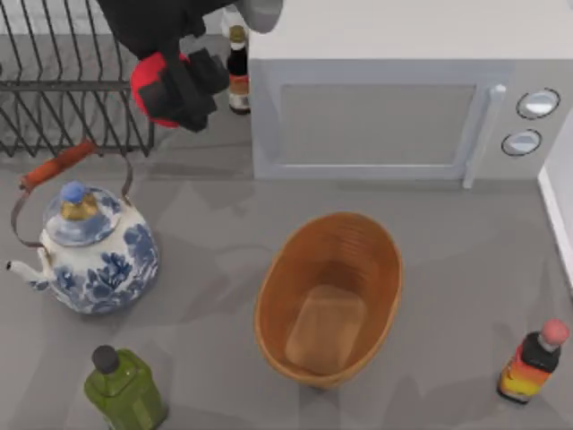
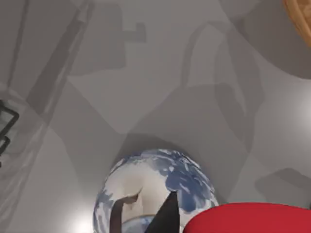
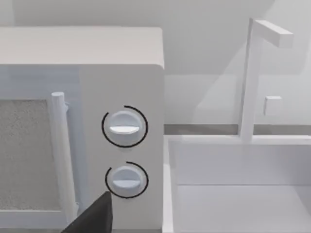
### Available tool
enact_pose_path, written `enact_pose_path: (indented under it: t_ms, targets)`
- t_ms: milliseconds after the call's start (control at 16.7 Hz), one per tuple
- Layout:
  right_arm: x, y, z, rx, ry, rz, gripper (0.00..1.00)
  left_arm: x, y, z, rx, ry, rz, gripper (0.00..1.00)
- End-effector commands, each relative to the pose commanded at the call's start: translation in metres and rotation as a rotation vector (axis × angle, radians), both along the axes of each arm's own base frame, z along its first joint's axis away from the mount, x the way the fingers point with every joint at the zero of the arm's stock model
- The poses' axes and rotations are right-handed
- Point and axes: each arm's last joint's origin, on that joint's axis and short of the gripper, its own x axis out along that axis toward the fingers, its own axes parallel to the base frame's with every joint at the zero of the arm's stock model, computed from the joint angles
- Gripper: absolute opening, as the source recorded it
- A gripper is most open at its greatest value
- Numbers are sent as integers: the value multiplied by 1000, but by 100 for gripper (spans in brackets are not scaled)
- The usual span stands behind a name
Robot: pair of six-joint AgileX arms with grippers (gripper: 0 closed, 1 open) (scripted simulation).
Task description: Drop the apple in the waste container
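Apple [image 1: 150, 90], red, was clamped between fingers of left gripper [image 1: 183, 82], held aloft at table's back left, over edge of black wire rack [image 1: 63, 98]; its red top also showed in left wrist view [image 2: 248, 218], above blue-and-white teapot [image 1: 89, 246]. Waste container [image 1: 358, 242], orange-brown ribbed basket, stood open at table centre, well apart from apple. Dark sauce bottle [image 1: 238, 76] stood just beside gripper, label unreadable. Microwave [image 1: 376, 116] behind basket. Right gripper: empty.
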Motion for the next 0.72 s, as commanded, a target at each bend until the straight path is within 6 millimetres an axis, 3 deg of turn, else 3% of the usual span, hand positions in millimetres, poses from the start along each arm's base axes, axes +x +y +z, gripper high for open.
enact_pose_path:
  t_ms: [240,360,540,720]
  targets:
    - [0,0,0,0,0,0,100,-34,-107,-42,145,96,-279,0]
    - [0,0,0,0,0,0,100,-52,-147,-65,224,112,-378,0]
    - [0,0,0,0,0,0,100,-69,-176,-82,292,109,-454,0]
    - [0,0,0,0,0,0,100,-70,-178,-83,297,108,-460,0]
